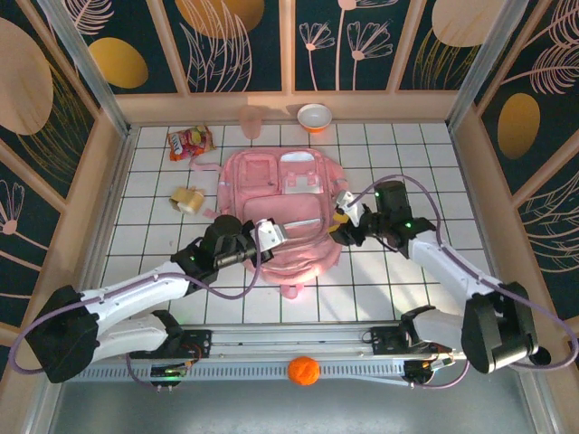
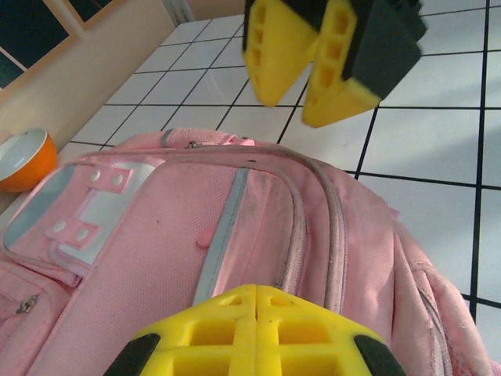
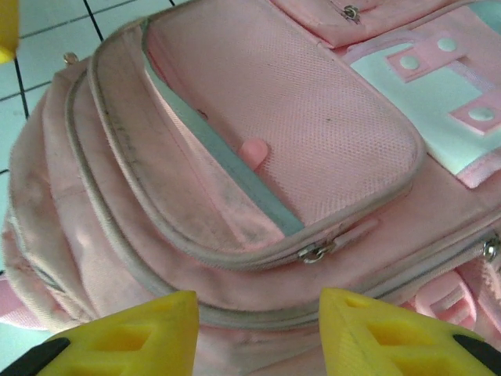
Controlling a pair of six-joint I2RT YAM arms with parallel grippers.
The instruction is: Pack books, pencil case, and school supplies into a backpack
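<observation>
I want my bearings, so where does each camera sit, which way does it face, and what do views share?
Top: fixed above and behind the arms, looking down at the table; both arms show, left claw and right claw at the backpack.
Left wrist: looks across the backpack toward the right claw and bowl; its own shut claw shows at bottom.
Right wrist: looks down on the backpack's pocket; its own open claw shows at bottom.
Shared: all three see the backpack.

Both arms reach forward, angled toward each other. The left gripper has its jaws pressed together; the right gripper, facing it, has its jaws apart.
</observation>
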